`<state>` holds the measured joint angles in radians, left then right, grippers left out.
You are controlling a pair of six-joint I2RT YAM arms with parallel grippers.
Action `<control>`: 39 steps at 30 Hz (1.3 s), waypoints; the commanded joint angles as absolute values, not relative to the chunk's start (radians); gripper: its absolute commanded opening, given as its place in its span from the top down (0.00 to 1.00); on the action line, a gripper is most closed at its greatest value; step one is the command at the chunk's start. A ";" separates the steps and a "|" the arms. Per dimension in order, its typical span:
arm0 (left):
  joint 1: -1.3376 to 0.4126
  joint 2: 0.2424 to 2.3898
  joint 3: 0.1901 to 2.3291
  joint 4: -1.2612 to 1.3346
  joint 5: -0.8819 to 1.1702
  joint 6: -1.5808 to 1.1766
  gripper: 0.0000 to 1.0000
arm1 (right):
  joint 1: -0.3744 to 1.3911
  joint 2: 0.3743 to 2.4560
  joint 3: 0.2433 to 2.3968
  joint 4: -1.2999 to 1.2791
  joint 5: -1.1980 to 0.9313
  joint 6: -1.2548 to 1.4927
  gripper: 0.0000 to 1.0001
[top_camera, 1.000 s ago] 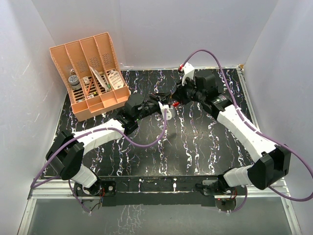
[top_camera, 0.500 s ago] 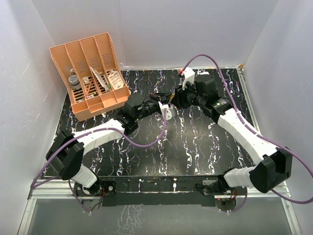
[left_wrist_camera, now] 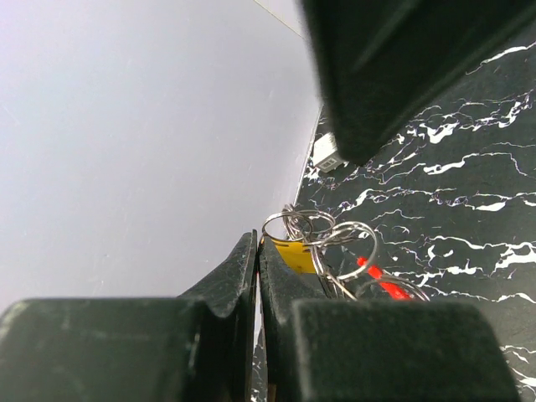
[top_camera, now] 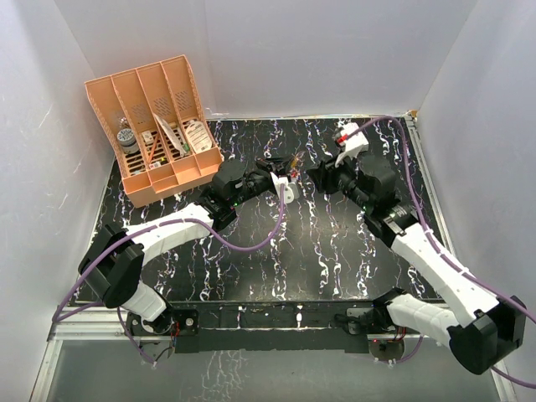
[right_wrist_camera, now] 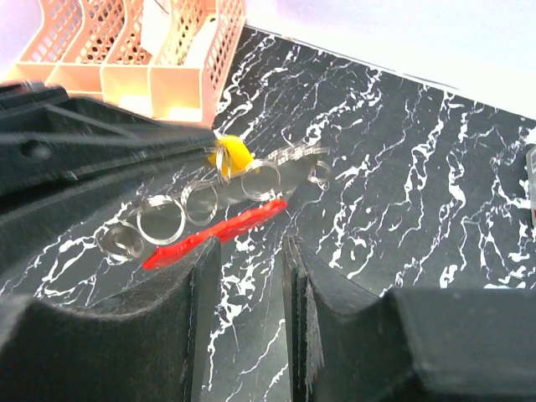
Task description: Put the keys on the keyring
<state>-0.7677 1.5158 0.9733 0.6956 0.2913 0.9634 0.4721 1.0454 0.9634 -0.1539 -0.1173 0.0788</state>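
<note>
Where three plain white walls (top_camera: 293, 50) close in the rear and both sides, the working surface is a tabletop (top_camera: 335, 251), flat, black with white marble veining.

Item 1. Orange slotted organizer (top_camera: 155, 126), near the rear left corner of the tabletop. It has four upright compartments, and the articles inside are too small to identify.

Item 2. Left arm (top_camera: 167, 230), white and black, reaching from the near left toward the middle rear. The left fingers (left_wrist_camera: 239, 280) are pressed together, clamped on the bunch at its yellow-headed end.

Item 3. Keys (right_wrist_camera: 289, 166), silvery, with several wire rings; one key has a yellow head (right_wrist_camera: 231, 156). The bunch is held out from the left fingers over the middle rear of the tabletop, between the two arms.

Item 4. Keyring (right_wrist_camera: 219, 233), a thin red band lying along the same bunch, touching the rings. Whether the keys are threaded on it cannot be told.

Item 5. Right arm (top_camera: 419, 243), reaching from the near right. The right fingers (right_wrist_camera: 197, 285) are parted with nothing between them, their tips just short of the red band.

Item 6. Purple cables (top_camera: 251, 241), one looped at each arm.

Item 7. Small white block (left_wrist_camera: 327, 152), at the tabletop's edge by a wall.
</note>
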 commanded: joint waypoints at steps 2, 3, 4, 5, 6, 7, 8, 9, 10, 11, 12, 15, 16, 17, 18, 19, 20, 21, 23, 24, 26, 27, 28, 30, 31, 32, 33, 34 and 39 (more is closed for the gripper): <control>-0.765 1.472 0.995 0.761 0.296 0.938 1.00 | 0.474 0.957 0.768 0.216 -0.075 0.133 0.66; -0.765 1.471 0.996 0.761 0.296 0.935 1.00 | 0.475 0.951 0.737 0.270 -0.077 0.142 0.66; -0.765 1.471 0.997 0.760 0.295 0.932 1.00 | 0.475 0.951 0.709 0.313 -0.072 0.152 0.66; -0.765 1.471 0.999 0.759 0.295 0.931 1.00 | 0.475 0.954 0.686 0.358 -0.072 0.160 0.66; -0.765 1.472 1.000 0.756 0.295 0.928 1.00 | 0.474 0.960 0.666 0.393 -0.076 0.161 0.66; -0.765 1.471 1.001 0.755 0.295 0.927 1.00 | 0.474 0.967 0.648 0.428 -0.085 0.162 0.66; -0.766 1.472 1.001 0.753 0.295 0.924 1.00 | 0.474 0.977 0.624 0.491 -0.093 0.165 0.66; -0.765 1.472 1.002 0.750 0.295 0.924 1.00 | 0.475 0.985 0.600 0.539 -0.095 0.176 0.66; -0.765 1.471 1.002 0.749 0.295 0.923 1.00 | 0.474 0.993 0.576 0.597 -0.098 0.184 0.66; -0.765 1.471 1.003 0.749 0.295 0.921 1.00 | 0.475 1.002 0.548 0.658 -0.102 0.185 0.66; -0.765 1.472 1.002 0.749 0.293 0.919 1.00 | 0.475 1.010 0.523 0.711 -0.106 0.183 0.65; -0.765 1.472 1.001 0.748 0.292 0.913 1.00 | 0.475 1.038 0.465 0.850 -0.104 0.175 0.65; -0.765 1.471 1.000 0.750 0.291 0.910 1.00 | 0.475 1.050 0.449 0.888 -0.110 0.168 0.65; -0.764 1.471 0.999 0.752 0.292 0.908 1.00 | 0.475 1.061 0.438 0.917 -0.120 0.156 0.65; -0.765 1.472 0.998 0.753 0.292 0.904 1.00 | 0.475 1.070 0.425 0.950 -0.129 0.147 0.65; -0.765 1.472 0.996 0.754 0.292 0.900 1.00 | 0.475 1.081 0.413 0.983 -0.137 0.146 0.65; -0.765 1.471 0.994 0.757 0.291 0.898 1.00 | 0.474 1.091 0.404 1.020 -0.139 0.145 0.65; -0.765 1.470 0.992 0.760 0.291 0.896 1.00 | 0.474 1.101 0.393 1.059 -0.139 0.145 0.65; -0.765 1.469 0.988 0.764 0.290 0.893 1.00 | 0.474 1.121 0.374 1.131 -0.138 0.143 0.66; -0.766 1.469 0.988 0.763 0.290 0.891 1.00 | 0.474 1.131 0.366 1.178 -0.135 0.147 0.67; -0.765 1.467 0.985 0.765 0.290 0.889 1.00 | 0.475 1.153 0.358 1.230 -0.134 0.151 0.69; -0.765 1.465 0.983 0.769 0.290 0.888 1.00 | 0.474 1.167 0.357 1.249 -0.131 0.158 0.70; -0.765 1.464 0.981 0.771 0.290 0.886 1.00 | 0.475 1.181 0.357 1.268 -0.130 0.164 0.72; -0.765 1.461 0.978 0.774 0.290 0.884 1.00 | 0.475 1.210 0.359 1.311 -0.138 0.173 0.72; -0.765 1.459 0.977 0.774 0.290 0.884 1.00 | 0.474 1.224 0.360 1.335 -0.142 0.179 0.73; -0.765 1.458 0.976 0.774 0.290 0.884 1.00 | 0.474 1.239 0.360 1.360 -0.145 0.184 0.74; -0.765 1.457 0.976 0.775 0.290 0.884 1.00 | 0.475 1.254 0.359 1.389 -0.150 0.185 0.74; -0.765 1.456 0.976 0.775 0.290 0.882 1.00 | 0.474 1.267 0.358 1.418 -0.155 0.186 0.74; -0.765 1.453 0.972 0.776 0.291 0.880 1.00 | 0.475 1.325 0.368 1.515 -0.181 0.178 0.73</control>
